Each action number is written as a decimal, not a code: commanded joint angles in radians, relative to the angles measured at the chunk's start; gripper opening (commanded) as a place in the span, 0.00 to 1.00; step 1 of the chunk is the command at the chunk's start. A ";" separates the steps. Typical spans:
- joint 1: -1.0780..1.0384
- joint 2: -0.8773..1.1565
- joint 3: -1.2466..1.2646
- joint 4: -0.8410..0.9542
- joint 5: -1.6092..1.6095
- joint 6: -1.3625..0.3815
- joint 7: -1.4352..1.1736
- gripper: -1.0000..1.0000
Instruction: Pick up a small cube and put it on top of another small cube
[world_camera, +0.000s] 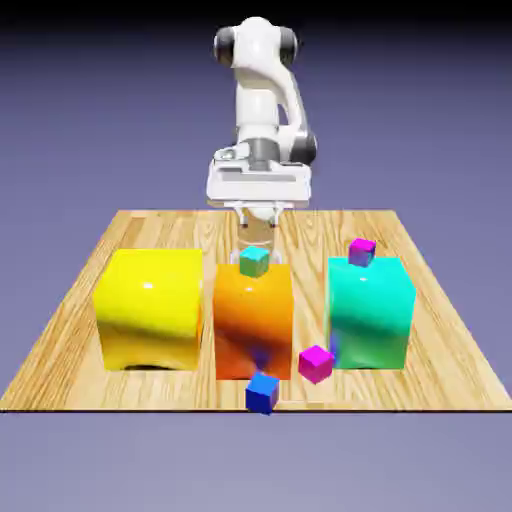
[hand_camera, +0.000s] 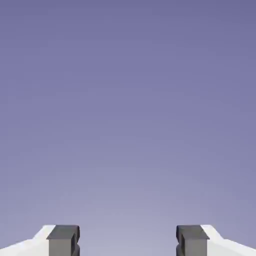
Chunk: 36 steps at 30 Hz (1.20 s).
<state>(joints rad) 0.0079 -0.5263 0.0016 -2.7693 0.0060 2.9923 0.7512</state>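
Note:
The tiny dark-blue cube (world_camera: 262, 392) lies at the table's near edge, in front of the big orange block (world_camera: 254, 325). On top of that block, near its back edge, sits the tiny teal-green cube (world_camera: 254, 261). My gripper (world_camera: 258, 228) hangs just behind and above the teal-green cube, far from the blue one. In the hand view the gripper (hand_camera: 128, 242) is open, its grey fingertips (hand_camera: 63, 240) wide apart with nothing between them. That view shows only the plain backdrop; neither cube appears in it.
A big yellow block (world_camera: 150, 308) stands at the exterior view's left and a big turquoise block (world_camera: 370, 310) at its right. One tiny magenta cube (world_camera: 362, 251) rests on the turquoise block; another (world_camera: 316, 363) lies on the table beside the blue cube.

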 joint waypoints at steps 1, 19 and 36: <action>-0.003 0.036 0.001 0.034 0.005 -0.037 0.008 0.50; -0.064 0.689 0.025 0.641 0.095 -0.704 0.161 0.50; -0.119 1.280 0.047 1.192 0.177 -1.309 0.299 0.50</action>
<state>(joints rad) -0.1109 0.7539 0.0482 -1.5768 0.1828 1.6832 1.0507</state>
